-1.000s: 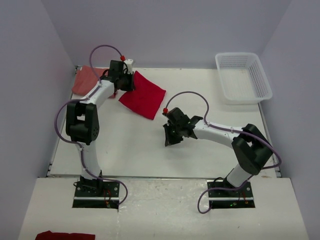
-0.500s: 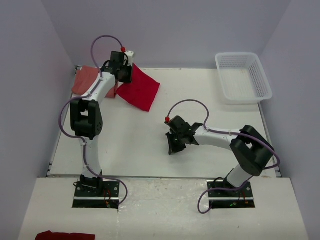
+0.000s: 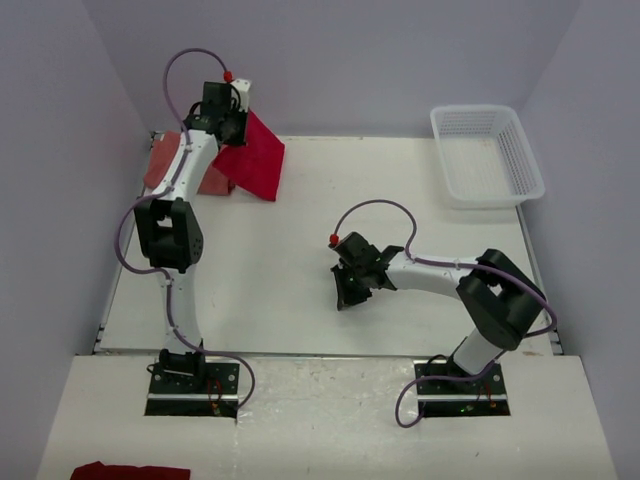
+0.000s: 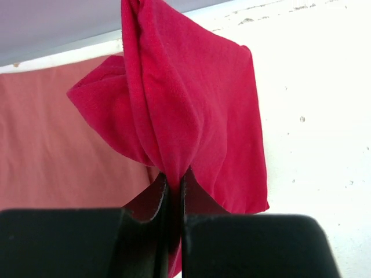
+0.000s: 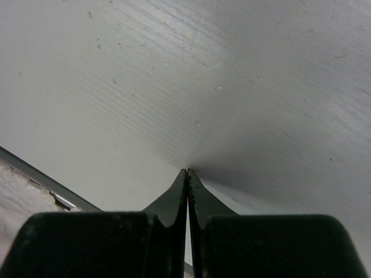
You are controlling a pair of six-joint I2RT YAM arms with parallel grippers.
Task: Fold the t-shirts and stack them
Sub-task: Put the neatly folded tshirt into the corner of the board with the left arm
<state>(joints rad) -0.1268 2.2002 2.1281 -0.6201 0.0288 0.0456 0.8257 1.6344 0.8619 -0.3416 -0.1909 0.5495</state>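
My left gripper (image 3: 228,122) is shut on a bunched edge of the folded bright red t-shirt (image 3: 252,157) and holds it up at the back left of the table. The shirt hangs tilted, its lower part near the table. The paler salmon t-shirt (image 3: 167,160) lies flat below and to the left, partly hidden by the arm. In the left wrist view the red t-shirt (image 4: 191,110) is pinched in the left gripper (image 4: 174,179), with the salmon t-shirt (image 4: 46,156) behind it. My right gripper (image 3: 345,297) rests shut and empty mid-table; its closed tips (image 5: 187,171) point at bare table.
A white lattice basket (image 3: 487,155) stands at the back right corner. Walls close in the table at the back and left. A dark red cloth (image 3: 130,470) lies off the table at the near left, beside the left arm's base (image 3: 192,385).
My left gripper has carried the red t-shirt up and to the back left, towards the salmon one. The right gripper drew back slightly toward the near edge, then stayed put.
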